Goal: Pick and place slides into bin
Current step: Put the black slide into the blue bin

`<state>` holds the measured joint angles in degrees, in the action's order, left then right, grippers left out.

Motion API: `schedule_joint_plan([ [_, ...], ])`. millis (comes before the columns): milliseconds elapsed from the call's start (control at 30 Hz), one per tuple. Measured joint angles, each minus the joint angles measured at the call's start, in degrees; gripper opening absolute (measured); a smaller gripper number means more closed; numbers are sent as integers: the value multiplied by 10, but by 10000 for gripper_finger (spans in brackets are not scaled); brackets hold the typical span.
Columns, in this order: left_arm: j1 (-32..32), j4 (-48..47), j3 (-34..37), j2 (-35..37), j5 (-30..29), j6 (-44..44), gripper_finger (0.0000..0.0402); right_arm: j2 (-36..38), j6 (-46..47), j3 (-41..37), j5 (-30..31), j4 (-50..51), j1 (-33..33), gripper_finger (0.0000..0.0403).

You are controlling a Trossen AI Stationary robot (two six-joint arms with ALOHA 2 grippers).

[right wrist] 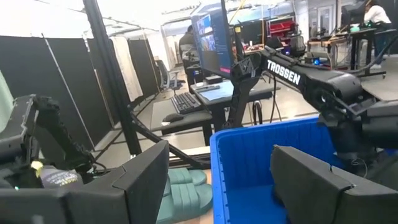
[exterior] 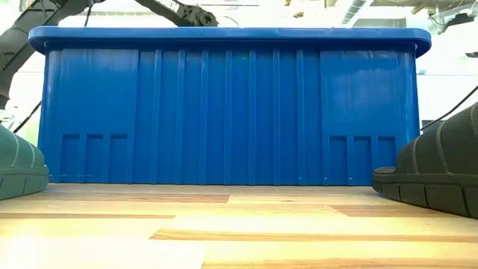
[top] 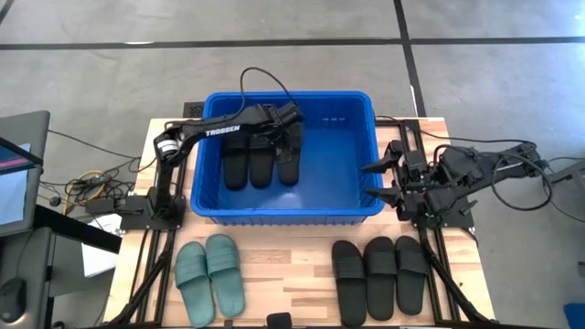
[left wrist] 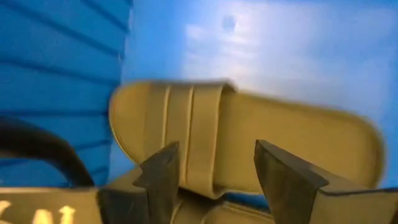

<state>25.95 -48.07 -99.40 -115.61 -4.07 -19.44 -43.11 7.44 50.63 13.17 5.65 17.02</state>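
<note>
The blue bin (top: 352,146) stands mid-table. Three black slides (top: 261,163) lie side by side on its floor, in its left half. My left gripper (top: 294,128) hangs open over the rightmost of them (left wrist: 249,137), fingers on either side of its strap end and clear of it. My right gripper (top: 377,170) stands open and level at the bin's right rim, with nothing between its fingers (right wrist: 227,186). Two green slides (top: 210,274) and three more black slides (top: 379,272) lie soles down on the table in front of the bin.
The bin's near wall (exterior: 224,112) fills the low view, with a green slide (exterior: 15,164) at its left and a black slide (exterior: 441,164) at its right. Bare wood lies between the two groups. The bin's right half (top: 343,174) holds nothing.
</note>
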Motion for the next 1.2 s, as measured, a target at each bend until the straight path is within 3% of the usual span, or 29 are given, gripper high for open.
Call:
schedule_joint_plan([
  [333, -56, -24, -127, 54, 13, 5, 192, 1, 0, 0, -6, 12, 3, 265],
  [500, -94, -43, -171, 93, 14, 5, 192, 1, 88, 0, -65, 66, 4, 265],
  [633, -119, -63, -178, 135, 14, 9, 192, 1, 160, 0, -68, 111, 31, 265],
  [1033, -172, -155, -178, 224, 14, 16, 192, -35, 234, 0, 98, 44, 163, 265],
  [1200, -190, -174, -178, 243, 12, 40, 192, -70, 279, 5, 125, 41, 207, 265],
])
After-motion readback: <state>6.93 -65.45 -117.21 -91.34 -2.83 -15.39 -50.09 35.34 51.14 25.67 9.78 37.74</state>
